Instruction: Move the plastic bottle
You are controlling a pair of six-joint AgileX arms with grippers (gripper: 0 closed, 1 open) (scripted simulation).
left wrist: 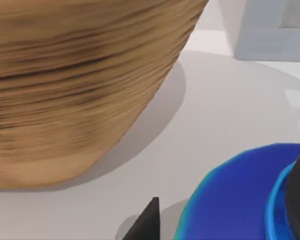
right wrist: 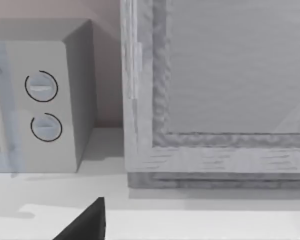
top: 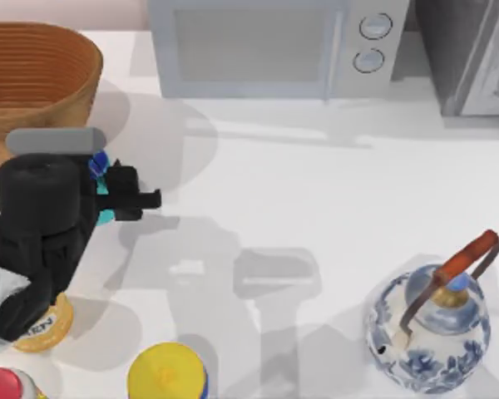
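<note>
Here left claw grips plastic bottle.

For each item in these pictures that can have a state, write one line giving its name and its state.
plastic bottle: under the left end effector, mostly hidden, beside the basket.
Basket: upright on the table.
Microwave: door closed.
Teapot: upright, lid on, handle raised.
Yellow-lidded can: upright, lid on.
</note>
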